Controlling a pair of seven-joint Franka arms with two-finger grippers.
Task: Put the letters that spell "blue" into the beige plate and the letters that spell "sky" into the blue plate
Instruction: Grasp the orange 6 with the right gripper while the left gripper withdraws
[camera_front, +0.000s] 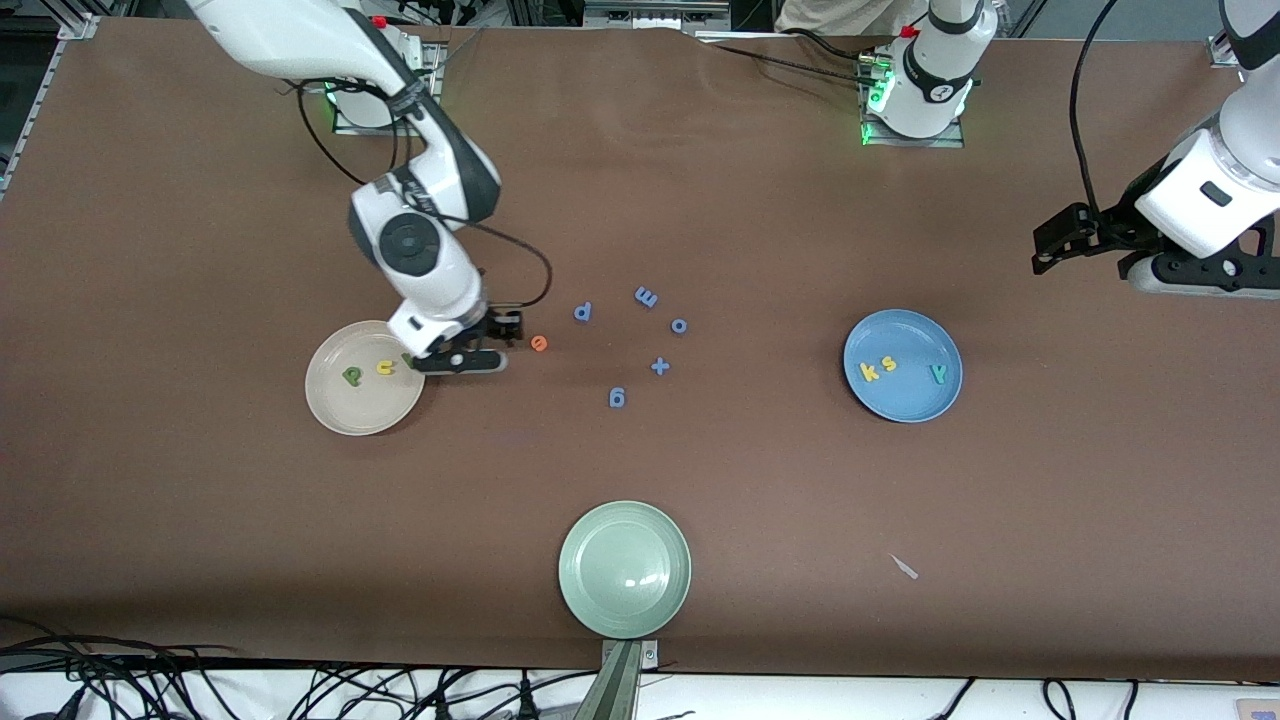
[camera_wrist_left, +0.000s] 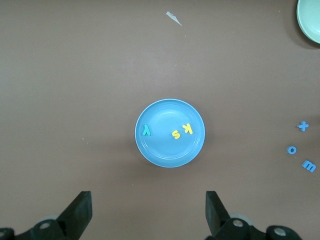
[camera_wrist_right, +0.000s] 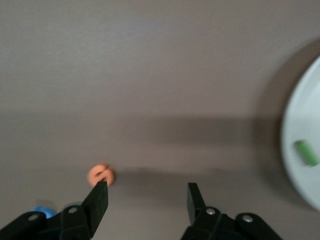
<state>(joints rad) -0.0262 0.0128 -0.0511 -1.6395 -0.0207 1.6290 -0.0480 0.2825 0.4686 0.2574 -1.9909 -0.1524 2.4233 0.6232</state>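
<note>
Blue plate (camera_front: 902, 365) holds k, s, y: done. Beige plate (camera_front: 362, 378) has b, u, l; orange e (camera_front: 539, 343) lies at its 2 o'clock. Right gripper (camera_front: 462, 360), by its rim, released; left gripper (camera_wrist_left: 148, 212) waits, spread.

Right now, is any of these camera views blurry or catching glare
Right wrist view: soft throughout, the orange e and the beige plate smeared, a broad shadow band across the table. Front view: sharp, a pale glare spot on the pale green plate. Left wrist view: crisp, the blue plate evenly lit.
</note>
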